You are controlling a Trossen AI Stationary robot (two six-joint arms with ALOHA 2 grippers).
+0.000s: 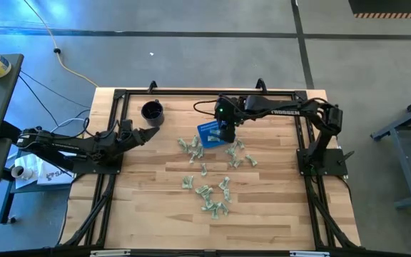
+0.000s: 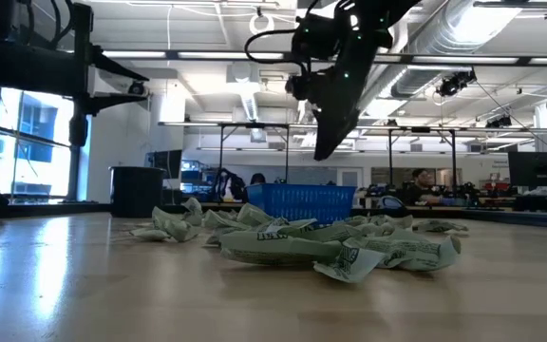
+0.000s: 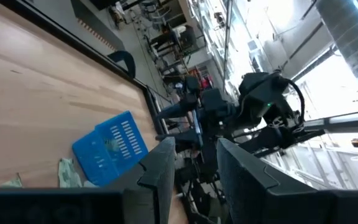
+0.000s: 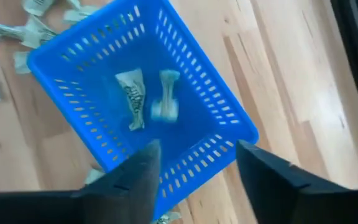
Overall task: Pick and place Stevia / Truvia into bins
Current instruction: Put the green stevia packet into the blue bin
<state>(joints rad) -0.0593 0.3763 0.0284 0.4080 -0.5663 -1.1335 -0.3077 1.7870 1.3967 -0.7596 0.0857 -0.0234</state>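
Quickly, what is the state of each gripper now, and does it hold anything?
Left gripper: open, holds nothing, waiting near the black cup.
Right gripper: open, empty, above the blue basket, which has two packets inside.

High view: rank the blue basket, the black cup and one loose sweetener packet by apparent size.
1. Blue basket, partly under the right gripper.
2. Black cup, slightly smaller.
3. A loose packet, clearly smallest.
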